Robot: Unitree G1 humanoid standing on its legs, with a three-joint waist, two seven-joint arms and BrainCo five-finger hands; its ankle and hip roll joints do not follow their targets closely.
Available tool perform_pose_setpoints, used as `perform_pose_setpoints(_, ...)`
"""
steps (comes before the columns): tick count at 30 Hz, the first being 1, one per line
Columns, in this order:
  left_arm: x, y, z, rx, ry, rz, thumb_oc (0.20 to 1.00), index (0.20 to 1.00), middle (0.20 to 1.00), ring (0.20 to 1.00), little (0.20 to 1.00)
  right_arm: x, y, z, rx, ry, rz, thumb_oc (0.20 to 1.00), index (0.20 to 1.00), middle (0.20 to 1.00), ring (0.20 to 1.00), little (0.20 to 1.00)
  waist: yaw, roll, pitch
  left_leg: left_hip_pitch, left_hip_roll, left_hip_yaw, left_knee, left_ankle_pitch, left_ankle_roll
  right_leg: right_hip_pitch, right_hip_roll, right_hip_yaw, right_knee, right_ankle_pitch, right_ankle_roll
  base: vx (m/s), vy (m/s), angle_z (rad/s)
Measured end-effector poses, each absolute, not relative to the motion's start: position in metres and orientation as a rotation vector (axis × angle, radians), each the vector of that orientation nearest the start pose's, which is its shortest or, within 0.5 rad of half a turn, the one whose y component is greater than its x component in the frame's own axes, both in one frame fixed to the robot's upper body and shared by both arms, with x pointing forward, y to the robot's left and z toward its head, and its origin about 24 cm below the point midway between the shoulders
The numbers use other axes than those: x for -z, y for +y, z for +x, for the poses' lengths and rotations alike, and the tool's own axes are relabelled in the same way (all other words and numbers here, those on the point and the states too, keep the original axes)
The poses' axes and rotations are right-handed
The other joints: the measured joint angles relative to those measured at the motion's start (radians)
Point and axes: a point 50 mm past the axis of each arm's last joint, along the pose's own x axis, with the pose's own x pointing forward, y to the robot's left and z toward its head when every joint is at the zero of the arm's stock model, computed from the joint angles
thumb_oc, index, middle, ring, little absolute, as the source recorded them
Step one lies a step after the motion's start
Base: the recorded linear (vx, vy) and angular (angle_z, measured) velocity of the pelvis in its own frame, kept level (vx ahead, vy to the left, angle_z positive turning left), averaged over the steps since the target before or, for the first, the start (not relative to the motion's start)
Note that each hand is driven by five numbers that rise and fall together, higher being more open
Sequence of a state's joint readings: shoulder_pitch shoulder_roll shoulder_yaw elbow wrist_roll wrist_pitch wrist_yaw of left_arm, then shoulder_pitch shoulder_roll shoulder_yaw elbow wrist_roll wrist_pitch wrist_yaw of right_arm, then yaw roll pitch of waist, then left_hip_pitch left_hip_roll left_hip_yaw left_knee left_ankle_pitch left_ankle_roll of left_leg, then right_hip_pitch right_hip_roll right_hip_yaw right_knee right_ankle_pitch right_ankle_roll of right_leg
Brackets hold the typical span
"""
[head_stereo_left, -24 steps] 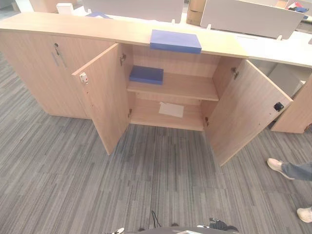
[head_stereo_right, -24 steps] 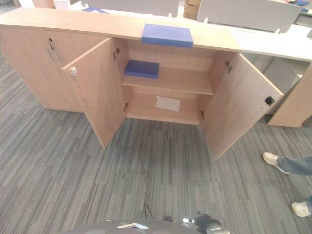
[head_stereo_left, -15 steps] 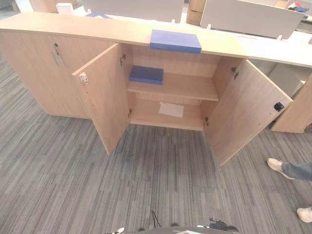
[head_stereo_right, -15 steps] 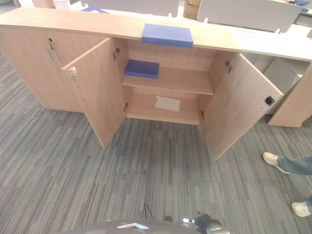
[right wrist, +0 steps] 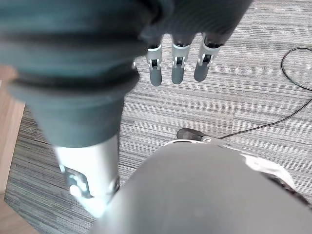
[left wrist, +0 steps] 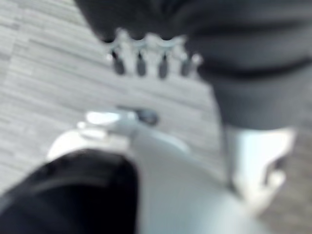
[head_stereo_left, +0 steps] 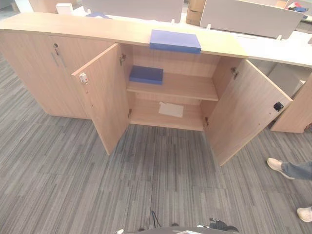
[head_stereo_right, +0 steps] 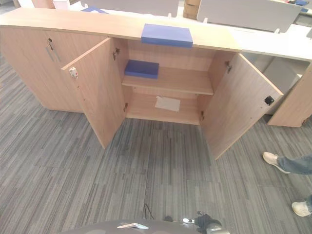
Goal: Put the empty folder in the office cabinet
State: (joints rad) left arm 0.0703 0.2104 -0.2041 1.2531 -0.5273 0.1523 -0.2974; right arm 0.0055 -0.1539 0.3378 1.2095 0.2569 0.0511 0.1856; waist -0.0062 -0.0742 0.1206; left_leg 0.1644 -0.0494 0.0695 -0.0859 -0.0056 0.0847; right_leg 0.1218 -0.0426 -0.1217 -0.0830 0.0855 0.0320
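Our left robot hand hangs by our side with fingers straight and empty, over the carpet, and our right robot hand is the same: relaxed, holding nothing.

The folder lies flat on the cabinet's top surface at 12 o'clock, well apart from us, its front edge at the lip above the open bay. We judge it light, stiff and fairly slick, so a pinch across that overhanging front edge, thumb under and fingers on top, looks best.

Below it, a second folder sits on the shelf at the 11 o'clock end; the rest is bare. A paper lies on the bottom board. Both doors, left and right, stand open, and nothing blocks the way. A person's shoes show at 3 o'clock.
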Motion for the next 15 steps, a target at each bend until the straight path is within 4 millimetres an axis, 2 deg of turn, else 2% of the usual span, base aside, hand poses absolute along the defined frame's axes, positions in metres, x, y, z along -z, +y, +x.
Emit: perform_pose_setpoints(15, 0.1726, 0.2003, 0.044, -0.051, 1.397, -0.379, 1.0, 1.0, 1.0, 1.0, 1.0, 0.1714, -0.1732, 0.0806, -0.198, 1.295, 0.001, 1.0, 1.0, 1.0, 1.0, 1.0, 0.0, 0.0, 0.0, 0.001, 0.0, 0.0, 0.0, 0.0, 0.0, 0.0, 0.0, 0.0, 0.0, 0.0, 0.0, 0.0, 0.0, 0.0)
